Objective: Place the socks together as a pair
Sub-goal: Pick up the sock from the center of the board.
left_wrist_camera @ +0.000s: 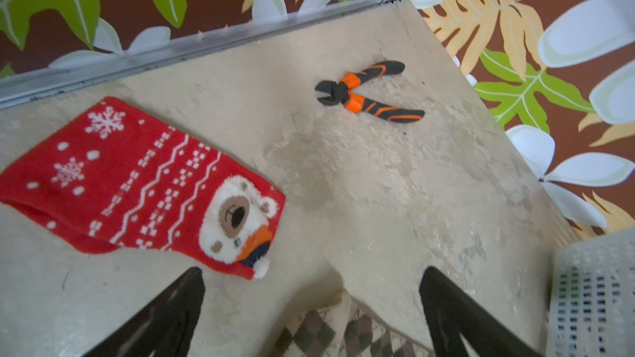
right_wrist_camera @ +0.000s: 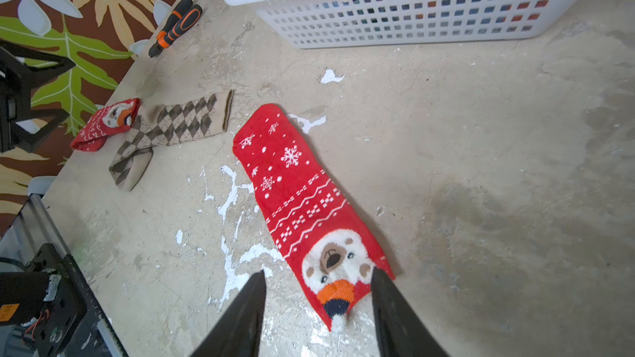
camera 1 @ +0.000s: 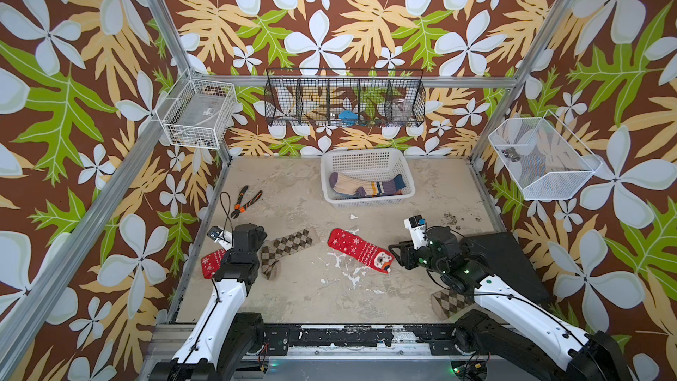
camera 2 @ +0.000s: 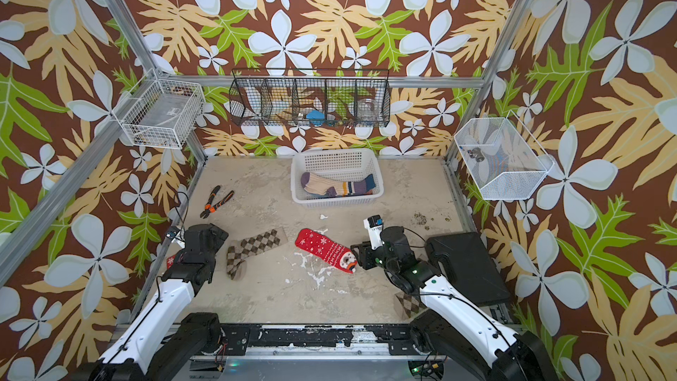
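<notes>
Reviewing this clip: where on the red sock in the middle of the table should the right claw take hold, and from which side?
Probably the bear-face cuff end of the red sock, from above. It lies flat and stretched out on the table, with that narrow end pointing at the half-open right claw, which straddles it.

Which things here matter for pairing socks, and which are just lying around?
Job: red snowflake sock mid-table; second red sock, far left; brown argyle sock; second argyle sock, front right; socks in the white basket.
Lying about: pliers, black case, wall wire baskets.
</notes>
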Motion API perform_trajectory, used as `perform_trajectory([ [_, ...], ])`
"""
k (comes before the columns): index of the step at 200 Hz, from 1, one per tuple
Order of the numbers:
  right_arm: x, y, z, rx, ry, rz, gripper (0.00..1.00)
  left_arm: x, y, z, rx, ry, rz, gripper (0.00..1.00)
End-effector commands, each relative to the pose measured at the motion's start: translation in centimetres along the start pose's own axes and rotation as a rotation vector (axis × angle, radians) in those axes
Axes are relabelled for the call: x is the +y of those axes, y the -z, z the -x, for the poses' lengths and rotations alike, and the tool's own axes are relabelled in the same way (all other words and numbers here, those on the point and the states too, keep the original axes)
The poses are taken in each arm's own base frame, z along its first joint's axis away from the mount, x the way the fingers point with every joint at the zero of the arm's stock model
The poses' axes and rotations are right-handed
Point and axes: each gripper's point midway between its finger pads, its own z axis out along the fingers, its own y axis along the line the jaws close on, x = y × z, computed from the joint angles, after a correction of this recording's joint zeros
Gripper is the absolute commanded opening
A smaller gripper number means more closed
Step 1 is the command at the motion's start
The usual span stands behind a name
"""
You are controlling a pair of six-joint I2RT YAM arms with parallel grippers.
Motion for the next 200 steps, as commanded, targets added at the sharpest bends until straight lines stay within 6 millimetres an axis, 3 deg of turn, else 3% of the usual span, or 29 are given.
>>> perform_trajectory([
  [1, 1.0, 0.1, -0.1, 0.005, 0.009, 0.059, 0.51, 1.2, -1.3, 0.3, 0.026, 0.027, 0.040, 1.00],
  [30, 1.4, 0.1, 0.0, 0.003, 0.011, 0.078, 0.49, 4.2, -3.6, -1.5, 0.105, 0.094, 0.080, 0.97],
  [63, 1.5, 0.1, -0.1, 0.007, 0.010, 0.085, 0.48, 5.6, -4.8, -4.0, 0.163, 0.110, 0.085, 0.74],
  [78, 1.4, 0.0, 0.0, 0.008, 0.012, 0.082, 0.47, 6.0, -5.0, -4.6, 0.173, 0.097, 0.093, 0.58],
  [101, 1.3, -0.2, -0.1, 0.016, 0.009, 0.079, 0.46, 5.8, -5.2, -4.8, 0.176, 0.082, 0.080, 0.18],
  [116, 1.3, -0.3, -0.2, 0.020, 0.008, 0.077, 0.45, 5.5, -5.2, -4.9, 0.179, 0.084, 0.060, 0.00],
  [156, 1.1, -0.4, -0.3, 0.028, 0.005, 0.069, 0.42, 3.6, -4.4, -5.1, 0.227, 0.097, -0.037, 0.00],
  [200, 1.0, -0.5, -0.1, 0.033, 0.000, 0.053, 0.42, 0.3, -0.8, -5.3, 0.287, 0.093, -0.239, 0.00],
])
